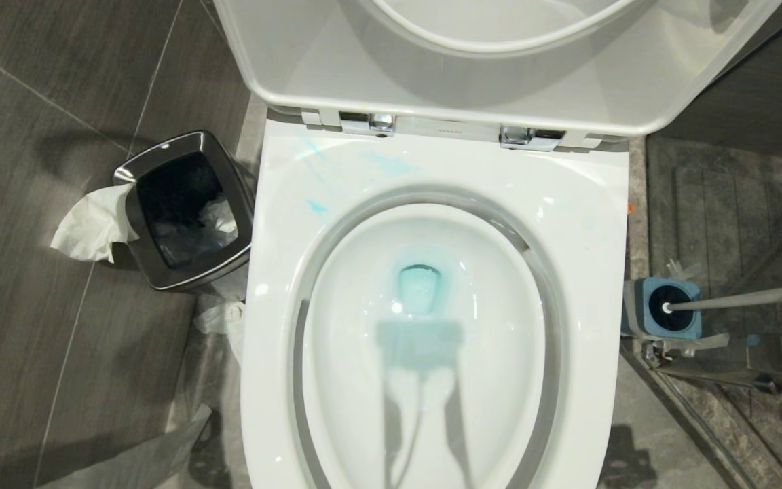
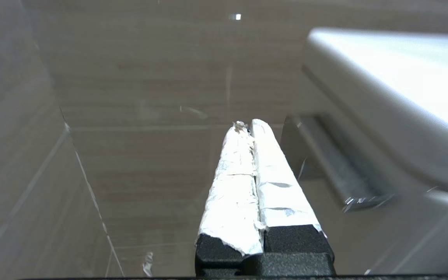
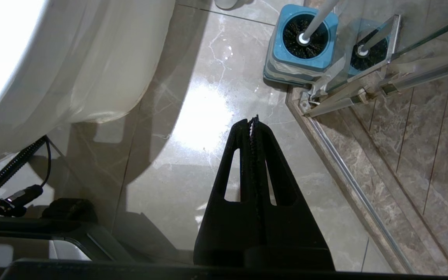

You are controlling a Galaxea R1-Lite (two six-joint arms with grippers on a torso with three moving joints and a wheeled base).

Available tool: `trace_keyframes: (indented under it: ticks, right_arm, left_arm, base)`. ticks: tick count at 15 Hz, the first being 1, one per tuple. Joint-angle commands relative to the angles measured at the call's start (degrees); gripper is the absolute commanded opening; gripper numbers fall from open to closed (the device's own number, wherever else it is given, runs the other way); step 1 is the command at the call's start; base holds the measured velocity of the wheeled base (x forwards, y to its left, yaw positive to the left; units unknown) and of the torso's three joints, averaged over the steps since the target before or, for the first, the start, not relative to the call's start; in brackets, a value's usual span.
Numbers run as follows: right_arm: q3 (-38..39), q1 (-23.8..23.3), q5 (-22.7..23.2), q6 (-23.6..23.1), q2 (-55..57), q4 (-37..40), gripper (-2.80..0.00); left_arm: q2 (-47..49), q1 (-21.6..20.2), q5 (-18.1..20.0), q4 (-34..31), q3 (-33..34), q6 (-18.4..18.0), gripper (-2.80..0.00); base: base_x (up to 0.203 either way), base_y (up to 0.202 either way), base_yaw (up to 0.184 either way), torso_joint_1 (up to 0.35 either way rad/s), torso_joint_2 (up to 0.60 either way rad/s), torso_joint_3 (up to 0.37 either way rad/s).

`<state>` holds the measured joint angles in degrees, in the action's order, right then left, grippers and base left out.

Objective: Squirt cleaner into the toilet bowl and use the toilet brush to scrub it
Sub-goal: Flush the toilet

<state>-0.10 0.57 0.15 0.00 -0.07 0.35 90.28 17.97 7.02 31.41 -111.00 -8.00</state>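
Both pairs of jaws are pressed together and nothing is held in either. On the left gripper (image 2: pixel 249 126) the fingers (image 2: pixel 231 186) are wrapped in crinkled white tape over black bases, and they are seen in front of a pale streaked wall, with a curved white ceramic surface and a shiny metal fitting beside them. On the right gripper (image 3: pixel 253 120) two black triangular fingers (image 3: pixel 278 171) with cut-out slots are seen, pointed down over the glossy marble-patterned floor (image 3: pixel 208 116) beside the smooth white outer wall of the toilet. Neither gripper is seen in the head view.

At the middle of the head view the toilet bowl (image 1: pixel 425 326) is seen, a glossy white oval basin with its long axis running from the hinges toward the robot. Seat and lid are raised. Blue-tinted water is held at the drain, and faint blue smears are left on the rim near the left hinge.

On the floor to the right of the bowl the toilet brush (image 1: pixel 744 297) is stood in a squarish blue holder (image 1: pixel 662 309), black bristles down. Its slim white handle is leaned away from the bowl, toward a glass partition with a metal frame. To the left of the bowl a rounded square steel bin (image 1: pixel 184 210) is stood, with crumpled white tissue (image 1: pixel 92 224) draped over its edge.
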Motion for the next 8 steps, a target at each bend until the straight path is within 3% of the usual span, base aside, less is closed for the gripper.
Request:
trace_keyframes:
  ticks: [1,8]
  right_arm:
    - [0.0,0.0,0.0,0.0,0.1,0.0,-2.8]
    - [0.0,0.0,0.0,0.0,0.1,0.0,-2.8]
  left_arm:
    - [-3.8,0.1,-0.1,-0.9,0.2,0.0,-2.8]
    - [-10.3,7.4,0.1,-12.5,9.5,0.1,-2.8]
  base:
    - [0.0,0.0,0.0,0.0,0.0,0.0]
    - [0.0,0.0,0.0,0.0,0.0,0.0]
